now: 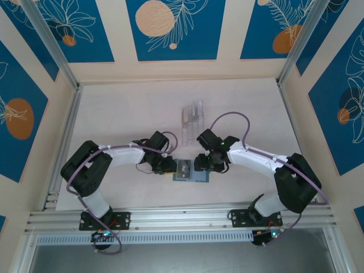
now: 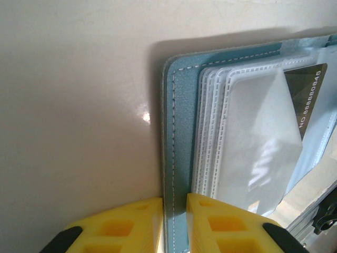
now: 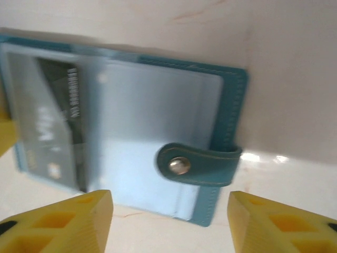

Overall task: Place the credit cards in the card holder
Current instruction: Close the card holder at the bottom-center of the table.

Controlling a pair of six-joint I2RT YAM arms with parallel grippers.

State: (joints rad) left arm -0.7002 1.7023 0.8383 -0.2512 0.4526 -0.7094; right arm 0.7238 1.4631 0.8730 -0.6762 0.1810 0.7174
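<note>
Card holder point(image 1: 200, 177) lay open flat on the tabletop point(image 1: 125, 114), close to the middle of the near edge, between the two arms. Left pincer point(image 1: 172, 166) sat at the holder's left end. In the left wrist view, the left pincer point(image 2: 175, 208) had its yellow fingers point(image 2: 139, 224) drawn close together, on either side of the stitched teal cover edge of the card holder point(image 2: 181, 132). Stacked see-through pockets point(image 2: 253, 153) fanned out just beside that edge. One credit card point(image 2: 308, 92), dark grey-olive with pale printed digits, sat inside a pocket, partly covered by a glossy flap. Right pincer point(image 1: 200, 165) was over the holder's right half. In the right wrist view, the right pincer point(image 3: 169, 199) had its fingers point(image 3: 79, 221) spread wide apart with nothing between them. They were above the card holder point(image 3: 234, 95) and not touching it. The same credit card point(image 3: 60, 116) showed behind clear plastic on the far leaf. Snap strap point(image 3: 197, 164) was folded inward over the near leaf, stud up. Clear acrylic rack point(image 1: 192, 116) stood toward the tabletop's centre, well apart from the holder on its far side. Its contents were too small to identify.
</note>
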